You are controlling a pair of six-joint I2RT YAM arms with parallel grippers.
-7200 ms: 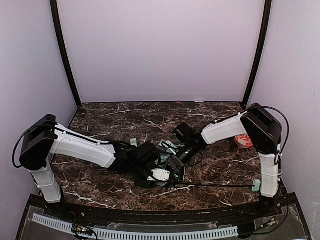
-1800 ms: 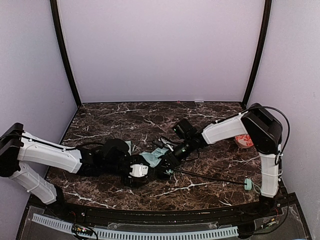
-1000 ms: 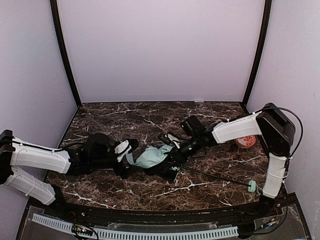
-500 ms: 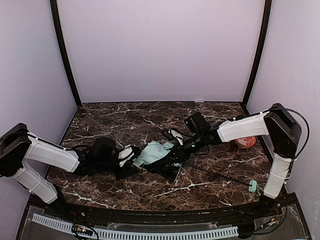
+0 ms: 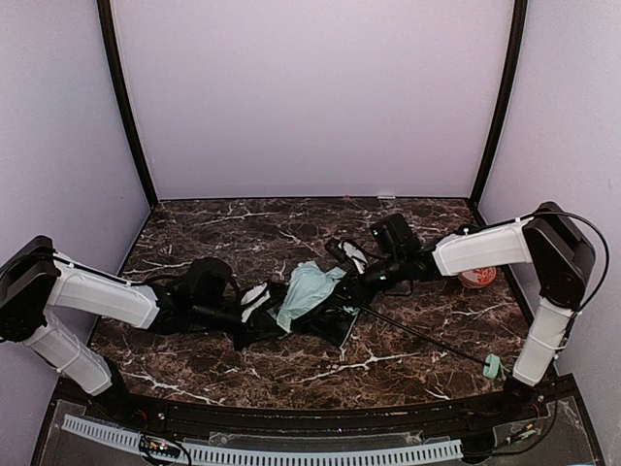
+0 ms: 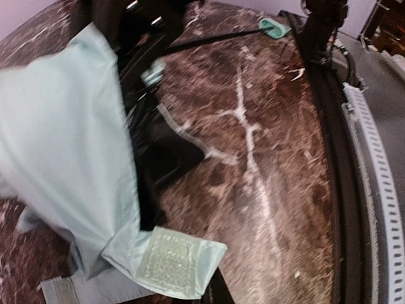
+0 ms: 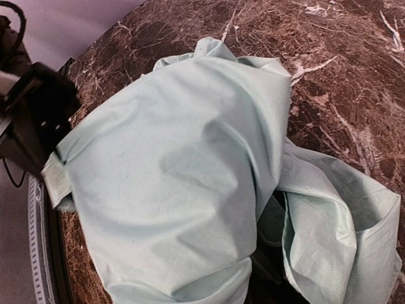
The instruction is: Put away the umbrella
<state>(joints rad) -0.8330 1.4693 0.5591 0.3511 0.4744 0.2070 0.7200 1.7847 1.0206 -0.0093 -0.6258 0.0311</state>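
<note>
Umbrella [image 5: 309, 289] lay crumpled at the middle of the table [image 5: 223, 233], its shaft [image 5: 427, 335] reaching toward the table's near right corner. The left hand [image 5: 257, 299], left of the table's middle, was pressed together. The right hand [image 5: 357, 274], right of middle, was hidden by fabric: cannot tell.

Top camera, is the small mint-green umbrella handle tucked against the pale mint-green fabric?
No, the small mint-green handle lies apart, at the far end of the thin black shaft.
</note>
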